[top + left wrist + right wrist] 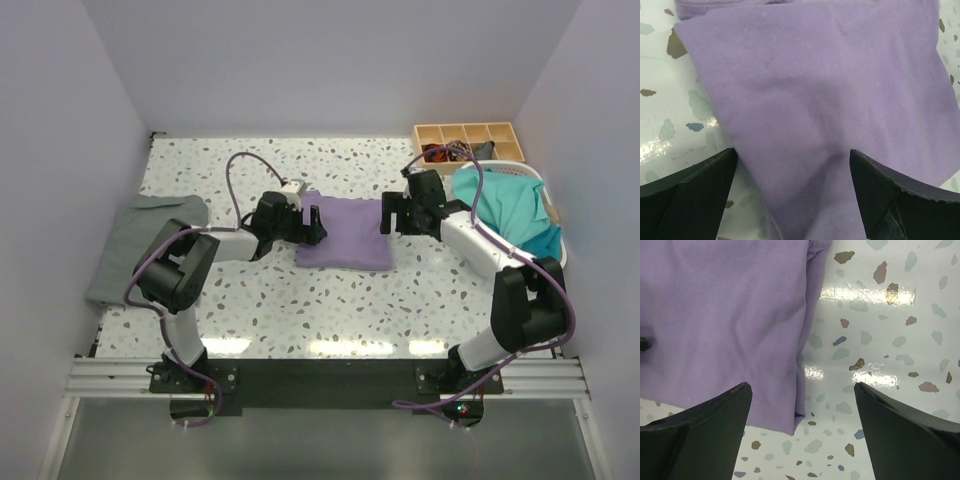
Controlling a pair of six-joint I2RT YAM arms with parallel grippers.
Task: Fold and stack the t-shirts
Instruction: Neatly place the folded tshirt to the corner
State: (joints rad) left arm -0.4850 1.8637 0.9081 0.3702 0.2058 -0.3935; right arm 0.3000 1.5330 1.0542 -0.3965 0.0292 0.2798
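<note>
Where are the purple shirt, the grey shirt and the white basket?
purple shirt [345, 236]: top view, its middle.
grey shirt [125, 247]: top view, its middle.
white basket [526, 169]: top view, far rim.

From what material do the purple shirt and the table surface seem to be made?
Purple shirt: soft, matte knitted cloth, perhaps cotton; it lies in gentle creases with folded edges.
Table surface: hard and glossy, with a terrazzo-like speckle, maybe stone or a printed laminate; bright light reflections show on it.

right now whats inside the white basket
A heap of teal shirts fills the basket. The basket's floor and anything under the cloth are covered, so the number of shirts cannot be told.
</note>
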